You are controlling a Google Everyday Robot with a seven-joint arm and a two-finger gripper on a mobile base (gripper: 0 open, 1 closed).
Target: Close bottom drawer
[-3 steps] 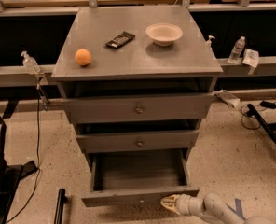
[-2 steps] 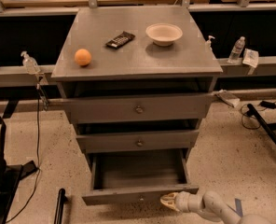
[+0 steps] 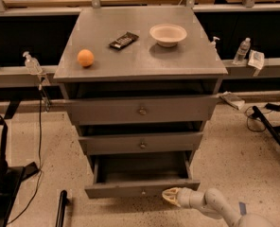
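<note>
Low at the cabinet's foot, the dull grey bottom drawer (image 3: 121, 189) stands pulled out, its front's right part against the pale gripper (image 3: 166, 195), whose fingers (image 3: 173, 197) look pressed together.

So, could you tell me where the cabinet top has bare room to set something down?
On the cabinet top, the front strip between the orange and the right edge is bare. Crowding is in the middle, around the dark packet and bowl. The gripper sits at the bottom drawer front, right of its knob.
</note>
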